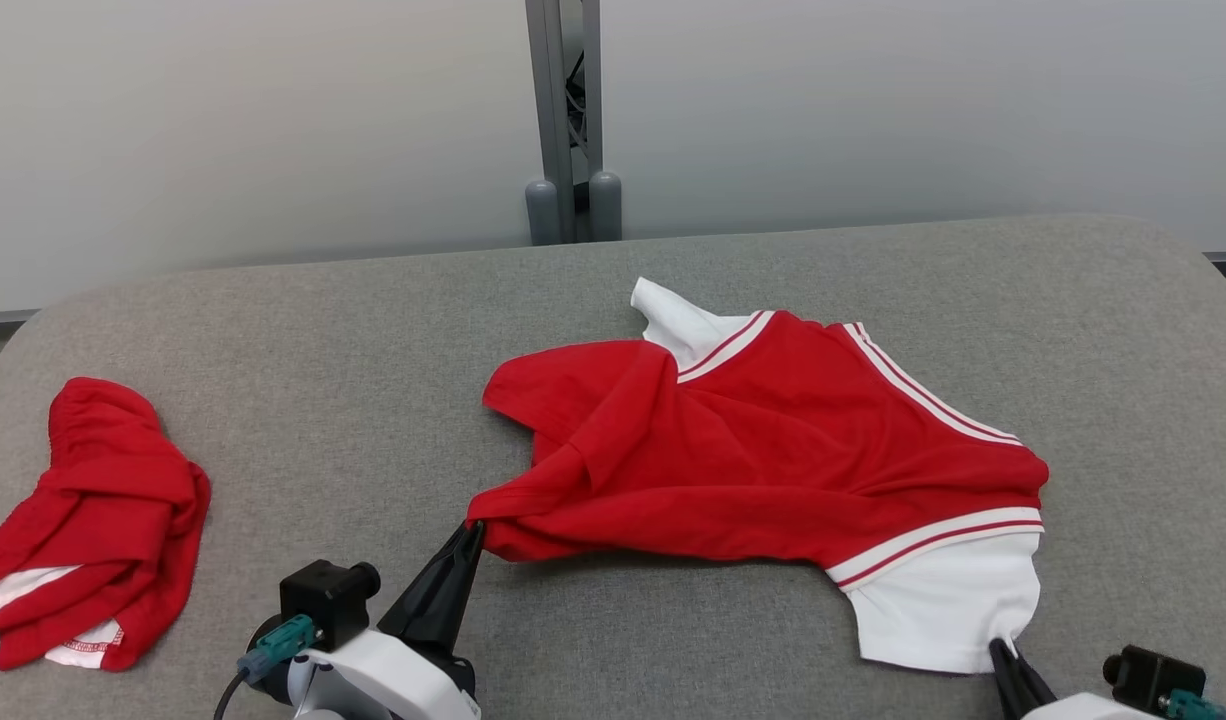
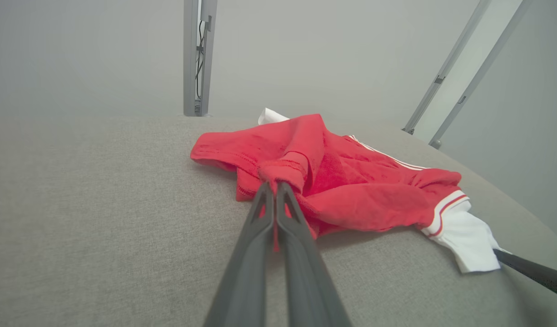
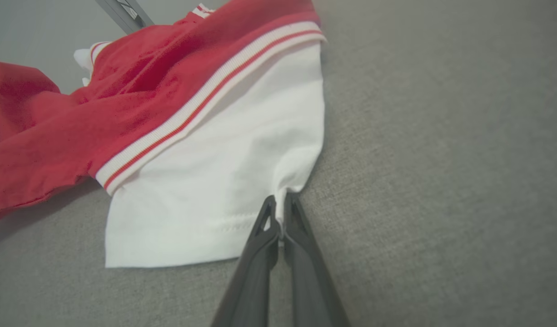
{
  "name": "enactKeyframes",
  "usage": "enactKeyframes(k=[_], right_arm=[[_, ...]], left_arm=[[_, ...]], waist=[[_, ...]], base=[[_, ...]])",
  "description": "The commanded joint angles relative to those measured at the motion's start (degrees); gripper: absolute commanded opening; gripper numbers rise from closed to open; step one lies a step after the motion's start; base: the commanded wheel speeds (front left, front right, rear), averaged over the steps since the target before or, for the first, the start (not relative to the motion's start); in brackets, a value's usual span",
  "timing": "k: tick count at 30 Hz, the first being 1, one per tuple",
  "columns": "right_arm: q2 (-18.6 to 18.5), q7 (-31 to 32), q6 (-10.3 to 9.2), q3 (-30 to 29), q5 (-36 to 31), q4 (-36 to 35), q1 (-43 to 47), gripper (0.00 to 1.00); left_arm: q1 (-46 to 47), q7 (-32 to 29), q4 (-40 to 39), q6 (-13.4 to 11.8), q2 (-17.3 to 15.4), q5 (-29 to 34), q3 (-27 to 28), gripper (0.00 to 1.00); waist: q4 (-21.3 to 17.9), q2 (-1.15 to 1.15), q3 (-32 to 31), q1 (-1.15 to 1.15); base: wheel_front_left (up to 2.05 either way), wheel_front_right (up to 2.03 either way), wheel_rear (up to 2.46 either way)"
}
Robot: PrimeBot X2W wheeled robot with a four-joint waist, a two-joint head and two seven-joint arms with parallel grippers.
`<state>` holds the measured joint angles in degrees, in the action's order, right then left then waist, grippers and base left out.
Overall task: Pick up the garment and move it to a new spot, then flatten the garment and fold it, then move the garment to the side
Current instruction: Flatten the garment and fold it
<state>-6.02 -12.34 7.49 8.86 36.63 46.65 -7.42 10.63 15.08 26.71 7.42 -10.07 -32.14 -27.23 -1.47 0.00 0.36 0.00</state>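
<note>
In the head view the right end effector is cut off by the lower edge, so little more than its finger ends show. The left end effector hides the bit of cloth between its fingers. The garment, red with white striped trim, lies rumpled at the middle of the bench. Its body is folded over itself, so the far sleeve shows as a white scrap toward the bench's far edge. The red corner nearest the bench's front edge meets the left end effector, and the white sleeve on the bench's right half meets the right one. Both are fully closed. In the left wrist view the left end effector pinches a red fold of the garment. In the right wrist view the right end effector nips the white sleeve at its corner. A second red cloth lies well apart at the bench's left end.
</note>
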Motion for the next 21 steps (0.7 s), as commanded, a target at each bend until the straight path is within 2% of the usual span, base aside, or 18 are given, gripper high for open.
enactKeyframes(k=[1,11,15,17,21], right_arm=[[-1.5,0.5,-0.01,0.5,0.5,-2.1,-1.2,0.0],[-7.7,7.7,0.0,2.7,2.1,-15.4,-6.6,0.0],[-9.9,12.4,-0.01,2.3,4.0,-21.1,-10.5,0.0],[-10.9,14.3,-0.01,1.7,4.7,-23.5,-13.1,0.0],[-11.3,17.7,-0.01,0.2,7.1,-26.6,-18.3,0.0]], left_arm=[[-0.7,0.1,-0.5,0.1,-0.5,0.4,0.6,0.0],[0.6,0.1,-3.1,0.1,-1.1,-0.5,1.9,0.0],[2.4,0.1,-4.3,0.1,-1.6,-3.0,1.8,0.0],[4.0,0.1,-4.3,0.0,-2.1,-3.9,3.4,0.0],[6.4,0.1,-2.3,0.1,-1.0,-7.1,5.1,0.0]], waist=[[-0.1,0.0,-0.3,0.0],[-0.5,0.0,-1.7,0.0],[-0.6,0.0,-2.4,0.0],[-0.5,0.0,-2.7,0.0],[-0.3,0.0,-3.5,0.0]], base=[[0.0,0.0,0.0],[0.0,0.0,0.0],[0.0,0.0,0.0],[0.0,0.0,0.0],[0.0,0.0,0.0]])
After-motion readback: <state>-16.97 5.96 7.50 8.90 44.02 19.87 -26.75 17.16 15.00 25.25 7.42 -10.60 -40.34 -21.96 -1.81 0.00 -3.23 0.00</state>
